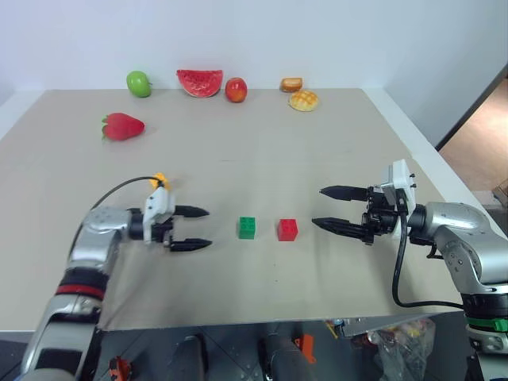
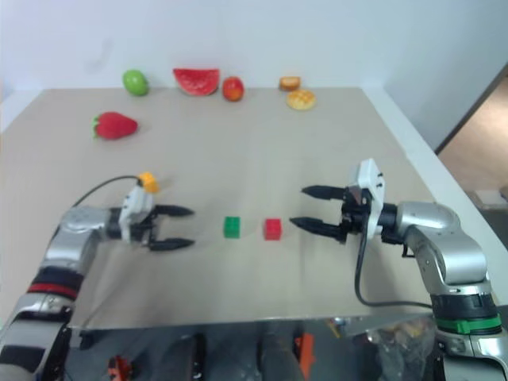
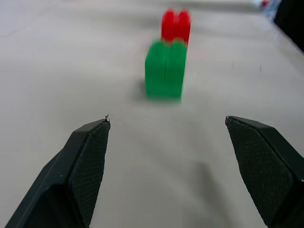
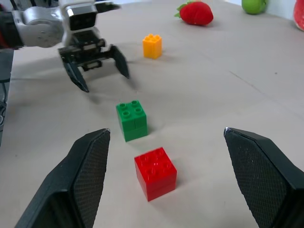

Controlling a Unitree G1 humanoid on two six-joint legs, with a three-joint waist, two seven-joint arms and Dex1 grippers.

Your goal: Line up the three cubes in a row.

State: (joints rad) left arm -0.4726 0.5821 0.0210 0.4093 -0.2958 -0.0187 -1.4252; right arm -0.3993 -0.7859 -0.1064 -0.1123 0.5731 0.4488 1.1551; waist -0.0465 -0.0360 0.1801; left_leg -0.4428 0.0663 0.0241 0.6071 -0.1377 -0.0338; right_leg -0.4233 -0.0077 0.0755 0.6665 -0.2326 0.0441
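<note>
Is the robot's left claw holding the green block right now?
No. The left gripper is open and empty, and the green cube sits apart from it on the table.

Glossy plastic green cube [image 4: 132, 120] and red cube [image 4: 155, 172] sit on a matt, seemingly smooth table [image 1: 262, 151].

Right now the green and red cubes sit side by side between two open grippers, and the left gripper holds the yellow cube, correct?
Not quite. The left gripper is open and holds nothing; the yellow cube rests on the table beyond it, as the right wrist view shows. The green cube and red cube do sit between the open grippers.
</note>
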